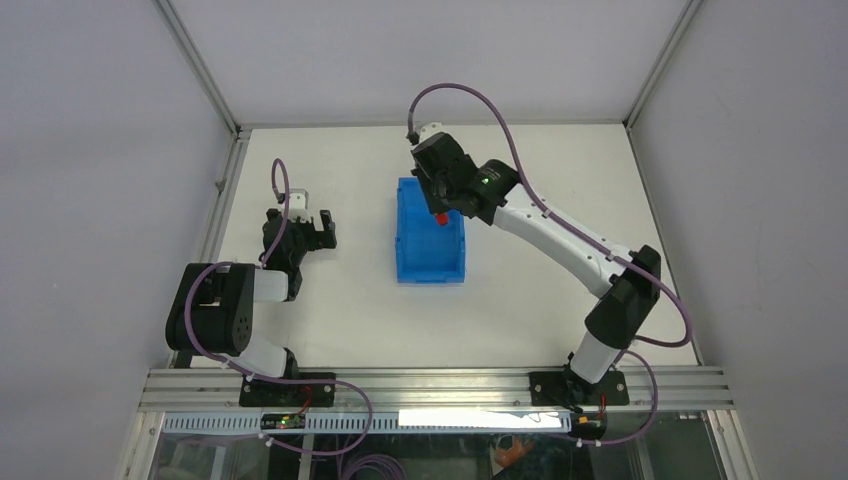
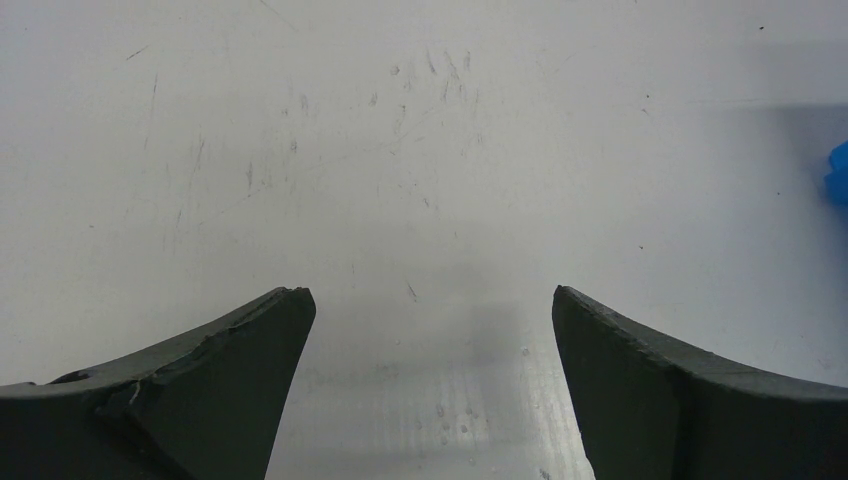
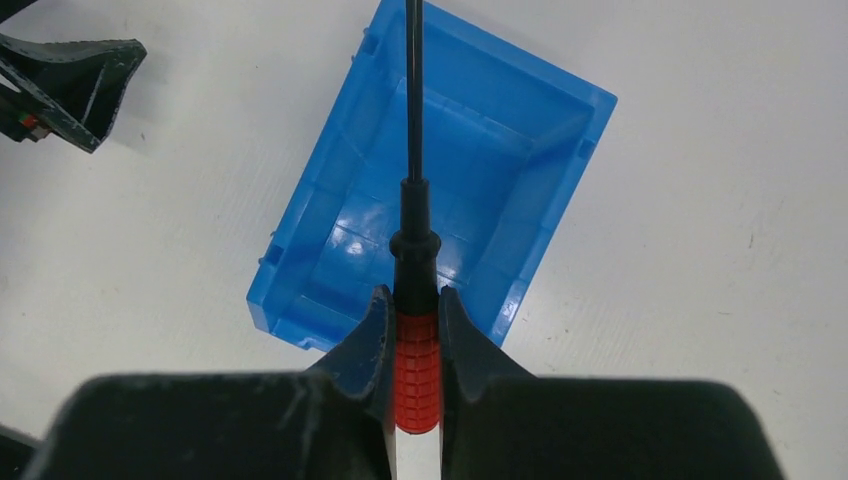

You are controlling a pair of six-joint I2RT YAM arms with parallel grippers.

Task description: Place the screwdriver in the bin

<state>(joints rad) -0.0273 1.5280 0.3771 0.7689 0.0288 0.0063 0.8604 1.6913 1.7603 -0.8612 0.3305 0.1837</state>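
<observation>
Right now the right arm reaches out over the middle of the white tabletop [image 1: 350,320], and its black right fingers [image 3: 380,322] are pinching the small screwdriver with the ribbed red handle and thin black shaft [image 3: 414,240]. They press in from either side of the red grip. The black collar and the shaft stick straight out beyond the fingertips, away from the wrist. Seen from the right wrist, the shaft runs across the open inside of the rectangular translucent blue plastic bin [image 3: 330,170] and past its far wall to the edge of the view. The tool is clamped in the air above the bin, not lying in it.

From the top camera the red handle [image 1: 440,216] shows just under the right fingers [image 1: 436,200], over the far right part of the bin [image 1: 430,262]. The bin stands flat on the tabletop between the two arms.

Over on the left, the arm is folded back near its base. Its dark left fingers [image 2: 285,320] are spread wide over bare, scuffed tabletop and grip nothing. From above, the left fingers [image 1: 322,230] sit well apart from the bin, to its left.
</observation>
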